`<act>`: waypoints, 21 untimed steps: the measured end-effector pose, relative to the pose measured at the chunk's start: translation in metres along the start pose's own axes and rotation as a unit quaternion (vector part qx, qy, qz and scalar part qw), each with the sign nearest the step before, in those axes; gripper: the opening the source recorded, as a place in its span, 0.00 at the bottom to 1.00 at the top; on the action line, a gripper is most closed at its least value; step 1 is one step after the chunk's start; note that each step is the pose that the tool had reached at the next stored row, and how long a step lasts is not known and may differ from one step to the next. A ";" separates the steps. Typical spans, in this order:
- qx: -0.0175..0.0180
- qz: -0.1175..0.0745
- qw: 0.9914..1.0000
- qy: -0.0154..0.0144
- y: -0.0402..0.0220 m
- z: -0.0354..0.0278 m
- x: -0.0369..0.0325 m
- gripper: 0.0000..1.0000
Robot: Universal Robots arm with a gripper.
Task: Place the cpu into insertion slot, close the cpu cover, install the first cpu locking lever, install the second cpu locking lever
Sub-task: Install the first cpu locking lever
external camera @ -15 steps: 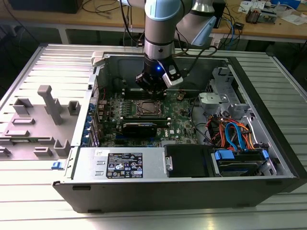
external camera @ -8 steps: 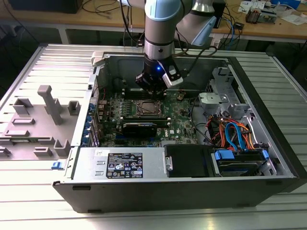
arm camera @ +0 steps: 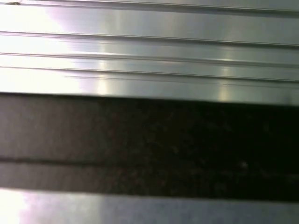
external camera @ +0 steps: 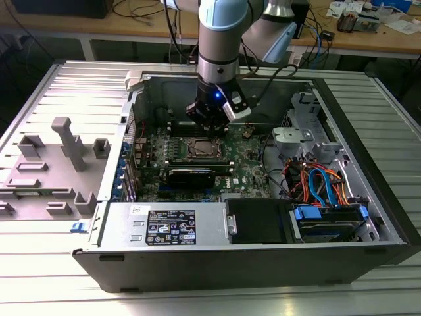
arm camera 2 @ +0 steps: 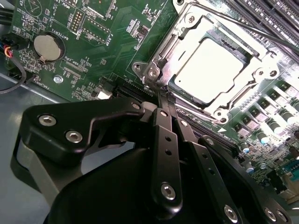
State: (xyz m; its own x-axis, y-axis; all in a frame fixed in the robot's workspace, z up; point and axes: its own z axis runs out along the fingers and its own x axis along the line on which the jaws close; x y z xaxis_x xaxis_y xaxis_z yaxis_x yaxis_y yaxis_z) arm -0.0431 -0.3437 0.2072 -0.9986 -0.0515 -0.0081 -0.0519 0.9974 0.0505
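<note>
Even, fairly bright overhead light fills the exterior view; the ribbed silver metal table (external camera: 59,85) shines with white glare near its lower edge, while the inside of the open black computer case (external camera: 368,224) sits in soft shadow. In the second wrist view the small square silver-grey cpu (arm camera 2: 212,70) is blown out to near white, and the black gripper (arm camera 2: 163,105) in the foreground is dim but fairly sharp. The first wrist view is blurred, with glare on pale metal ribs (arm camera: 149,46) above a dark band.
</note>
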 end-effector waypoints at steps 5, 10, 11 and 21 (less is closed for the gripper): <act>0.000 0.000 1.000 0.000 -0.0005 0.0009 -0.0001 0.11; 0.000 0.000 1.000 0.000 -0.0007 0.0026 -0.0003 0.11; 0.000 0.000 1.000 0.000 -0.0007 0.0031 -0.0003 0.11; 0.000 0.000 1.000 0.000 -0.0004 -0.0020 -0.0005 0.11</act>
State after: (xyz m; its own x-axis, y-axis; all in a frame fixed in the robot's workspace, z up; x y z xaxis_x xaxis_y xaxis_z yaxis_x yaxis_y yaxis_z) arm -0.0426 -0.3441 0.2092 -0.9986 -0.0517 -0.0084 -0.0520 0.9973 0.0510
